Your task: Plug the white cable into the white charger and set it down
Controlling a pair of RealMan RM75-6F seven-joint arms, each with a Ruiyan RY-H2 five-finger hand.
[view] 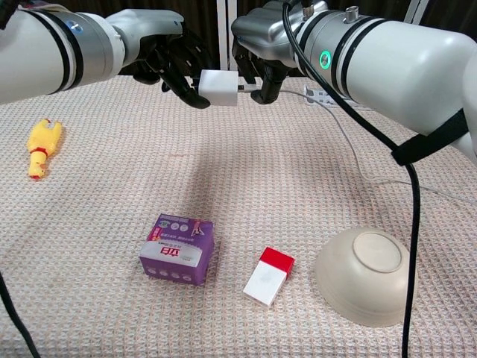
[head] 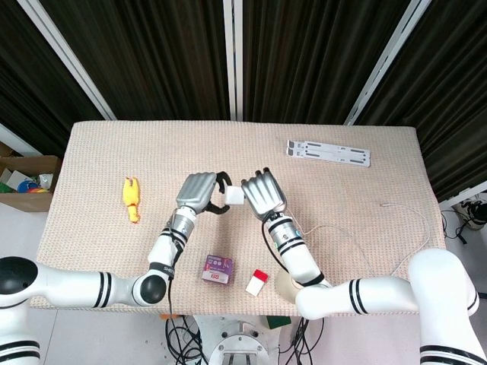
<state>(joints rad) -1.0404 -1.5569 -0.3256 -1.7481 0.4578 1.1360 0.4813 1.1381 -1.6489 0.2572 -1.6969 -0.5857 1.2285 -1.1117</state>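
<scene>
I'm holding the charger in my left hand, fingers pinching it, raised over the worktop. My right hand is pinching the cable plug right against the charger's side; whether it's seated, I cannot tell. Cable is trailing off right across the worktop.
</scene>
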